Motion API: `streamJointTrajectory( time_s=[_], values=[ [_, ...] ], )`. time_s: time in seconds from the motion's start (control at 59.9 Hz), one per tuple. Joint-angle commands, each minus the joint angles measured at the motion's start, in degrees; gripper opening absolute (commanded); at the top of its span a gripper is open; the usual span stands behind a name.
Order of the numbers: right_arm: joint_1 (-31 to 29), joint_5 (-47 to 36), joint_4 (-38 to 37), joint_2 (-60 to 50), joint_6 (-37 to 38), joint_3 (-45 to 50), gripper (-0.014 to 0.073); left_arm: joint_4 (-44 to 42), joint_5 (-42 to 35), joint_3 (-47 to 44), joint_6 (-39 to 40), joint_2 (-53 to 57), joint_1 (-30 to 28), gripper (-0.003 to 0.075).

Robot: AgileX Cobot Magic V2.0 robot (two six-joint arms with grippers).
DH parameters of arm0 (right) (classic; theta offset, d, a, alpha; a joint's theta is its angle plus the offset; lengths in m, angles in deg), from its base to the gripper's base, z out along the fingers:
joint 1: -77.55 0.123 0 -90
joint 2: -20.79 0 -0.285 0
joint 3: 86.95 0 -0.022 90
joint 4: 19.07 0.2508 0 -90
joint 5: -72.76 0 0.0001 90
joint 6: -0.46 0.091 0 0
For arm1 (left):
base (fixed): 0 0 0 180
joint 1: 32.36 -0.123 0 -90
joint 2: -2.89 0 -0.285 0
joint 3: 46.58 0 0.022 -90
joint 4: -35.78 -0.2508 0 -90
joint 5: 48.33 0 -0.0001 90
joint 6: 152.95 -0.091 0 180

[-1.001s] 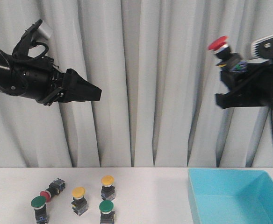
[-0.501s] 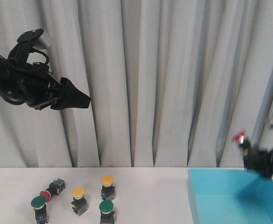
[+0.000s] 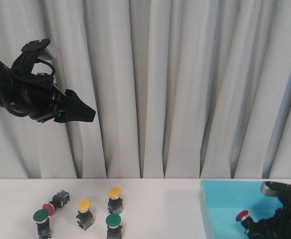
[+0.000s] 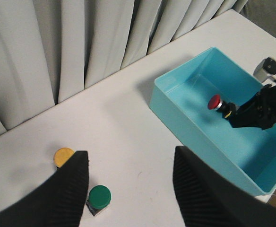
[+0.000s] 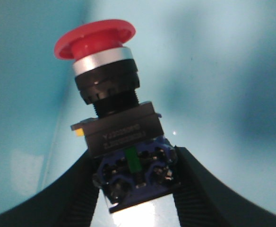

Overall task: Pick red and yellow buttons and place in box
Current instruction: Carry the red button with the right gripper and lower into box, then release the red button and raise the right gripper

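Observation:
My right gripper (image 3: 255,228) is down inside the turquoise box (image 3: 220,199) and is shut on a red button (image 3: 242,215). In the right wrist view the fingers clamp the button's blue base, with its red cap (image 5: 95,38) pointing away over the box floor. My left gripper (image 3: 88,114) hangs high over the table's left side, open and with nothing in it (image 4: 131,156). On the table stand two yellow buttons (image 3: 114,192) (image 3: 83,204), and a second red button (image 3: 48,207) lies on its side. The left wrist view shows the box (image 4: 185,109) with the held red button (image 4: 215,101).
Two green-capped buttons (image 3: 41,215) (image 3: 113,219) stand among the others at the front left. A yellow cap (image 4: 63,156) and a green cap (image 4: 99,197) show beside my left finger. Grey curtains hang behind the white table.
My right gripper has dropped from high at the right down into the box, carrying the red button. My left arm has drawn slightly left and lower.

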Motion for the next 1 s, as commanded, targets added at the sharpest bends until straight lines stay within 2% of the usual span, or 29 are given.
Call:
streamJointTrajectory(
  time_s=[0.0,0.133,0.384,0.551,0.801,0.984],
  values=[
    [-0.1,-0.2,0.3,-0.7,0.6,-1.5,0.0051,2.5,-2.3,1.7,0.8,2.3,0.1,0.0395],
    [-0.1,0.2,-0.9,0.2,0.7,-1.5,0.0134,2.5,-2.3,1.7,0.9,2.3,0.1,0.0395],
    [-0.1,0.1,-1.0,0.2,0.8,-1.7,0.0405,2.4,-2.3,1.7,0.8,2.3,0.1,0.0395],
    [-0.2,0.1,-1.0,0.2,1.6,-1.7,0.0545,2.1,-2.2,1.7,0.8,2.1,0.1,0.0395],
    [-0.4,6.8,-0.8,-3.1,2.9,-5.7,0.0561,1.9,-0.2,1.7,0.8,2.0,0.1,0.0395],
    [-0.4,14.3,2.2,-10.2,4.0,-13.2,0.0555,-3.7,2.5,1.7,0.8,2.0,0.1,0.0395]
  ],
)
